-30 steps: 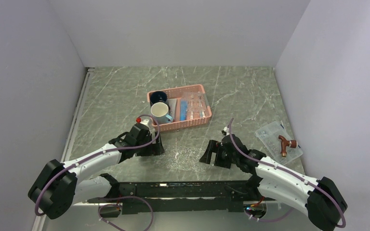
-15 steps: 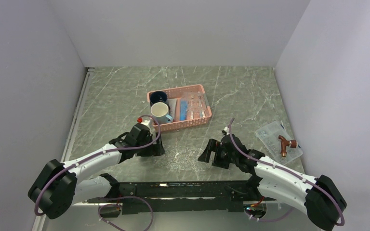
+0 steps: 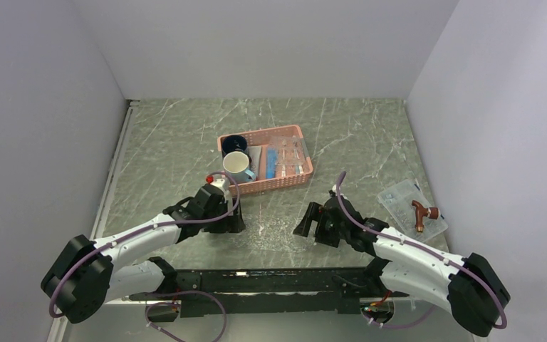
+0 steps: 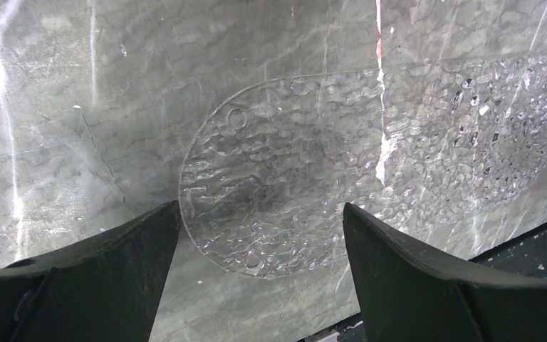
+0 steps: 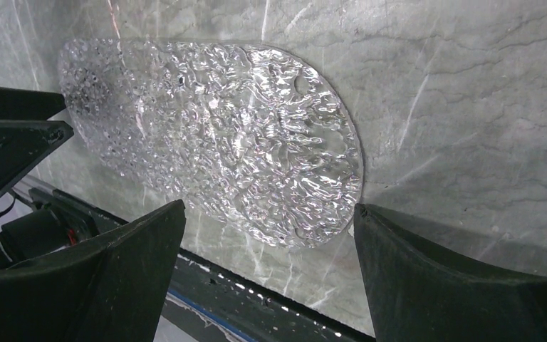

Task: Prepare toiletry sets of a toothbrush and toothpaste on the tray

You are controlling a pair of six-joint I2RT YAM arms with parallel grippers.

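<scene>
2 robot arms reach low over a grey-green marbled table (image 3: 178, 135), their grippers facing each other across a clear oval tray (image 3: 274, 234) that lies flat near the table's front edge. The left gripper (image 3: 231, 222) hangs just beside the tray's left end with its jaws spread wide and nothing between them. In its wrist view, the left gripper (image 4: 260, 214) frames the tray (image 4: 370, 157), whose bumpy, glittering surface catches the light. The right gripper (image 3: 306, 226) hangs at the tray's right end, also spread wide and holding nothing. Its own camera shows the right gripper (image 5: 271, 210) with both dark fingers clear of the tray (image 5: 206, 128), which is bare of any item in both wrist views.

Behind the tray, toward the middle of the table, a pink mesh basket (image 3: 260, 133) holds a white mug (image 3: 236, 165), a dark blue mug (image 3: 233, 142) and a blue toothpaste tube (image 3: 272, 162). Pale slim pieces (image 3: 292, 158) lie at the basket's right end, too small to identify. Well apart on the right, a clear box (image 3: 399, 196) holds a brown piece (image 3: 420, 212).
</scene>
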